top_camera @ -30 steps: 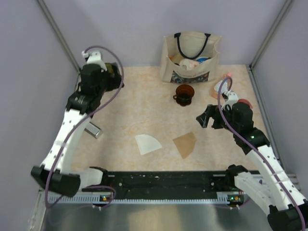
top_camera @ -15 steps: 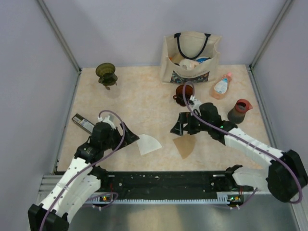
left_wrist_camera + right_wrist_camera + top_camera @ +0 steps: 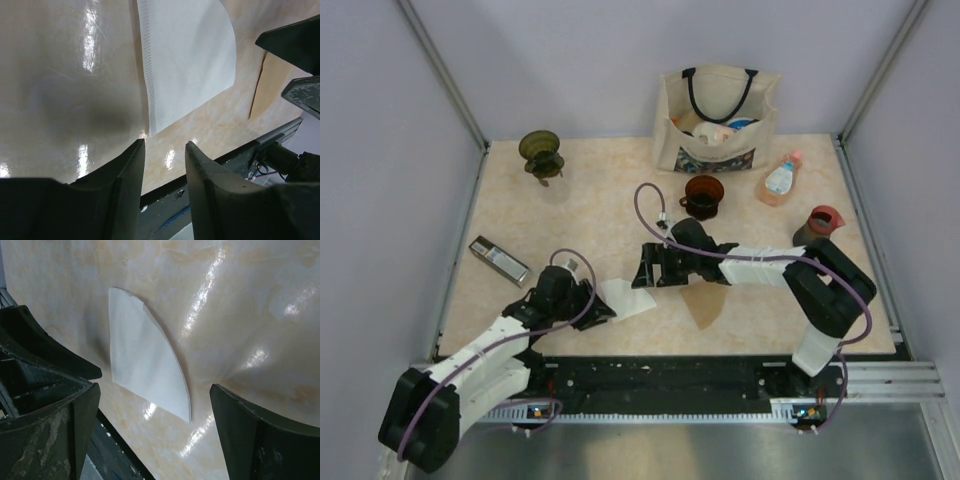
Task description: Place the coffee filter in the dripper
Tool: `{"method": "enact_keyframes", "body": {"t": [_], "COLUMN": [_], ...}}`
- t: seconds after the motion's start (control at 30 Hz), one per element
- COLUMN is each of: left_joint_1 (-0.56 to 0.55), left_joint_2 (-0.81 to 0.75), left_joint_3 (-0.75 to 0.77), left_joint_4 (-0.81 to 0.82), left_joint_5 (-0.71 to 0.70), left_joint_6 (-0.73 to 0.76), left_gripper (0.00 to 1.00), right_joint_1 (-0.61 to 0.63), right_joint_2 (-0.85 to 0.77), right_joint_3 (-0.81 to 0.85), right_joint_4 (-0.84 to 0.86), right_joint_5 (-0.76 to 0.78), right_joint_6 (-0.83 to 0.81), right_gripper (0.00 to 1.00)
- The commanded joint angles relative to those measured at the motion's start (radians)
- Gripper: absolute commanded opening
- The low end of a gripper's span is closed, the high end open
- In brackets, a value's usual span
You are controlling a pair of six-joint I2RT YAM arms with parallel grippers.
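A white coffee filter lies flat on the table near the front, with a brown coffee filter beside it on the right. The olive-green, cone-shaped dripper stands far off at the back left. My left gripper sits low at the white filter's left edge; its jaws stand narrowly apart with nothing between them. My right gripper hovers over the same filter's far side, wide open and empty.
A dark brown cup with a handle stands mid-back, before a canvas tote bag. A small bottle and a dark jug with a red lid are at the right. A flat dark device lies at the left.
Both arms have moved in on the white filter, the left from the back-left corner and the right from the right side. The left jaws have narrowed a lot; the right stay wide.
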Motion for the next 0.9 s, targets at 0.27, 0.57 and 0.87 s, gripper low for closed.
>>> {"method": "enact_keyframes", "body": {"t": [0.27, 0.57, 0.87], "left_joint_1": [-0.041, -0.056, -0.065], "left_joint_2": [0.156, 0.242, 0.287], "left_joint_3": [0.028, 0.053, 0.059], "left_joint_4": [0.104, 0.11, 0.107], "left_joint_5": [-0.123, -0.172, -0.188], "left_joint_6": [-0.014, -0.018, -0.02], "left_gripper": [0.29, 0.2, 0.19], "right_joint_1": [0.044, 0.053, 0.061], "right_joint_2": [0.147, 0.133, 0.09], "right_joint_3": [0.069, 0.063, 0.095], "right_joint_4": [0.122, 0.183, 0.105], "right_joint_5": [-0.106, -0.216, -0.187], "right_joint_6": [0.055, 0.092, 0.043], "right_gripper": [0.84, 0.79, 0.79]}}
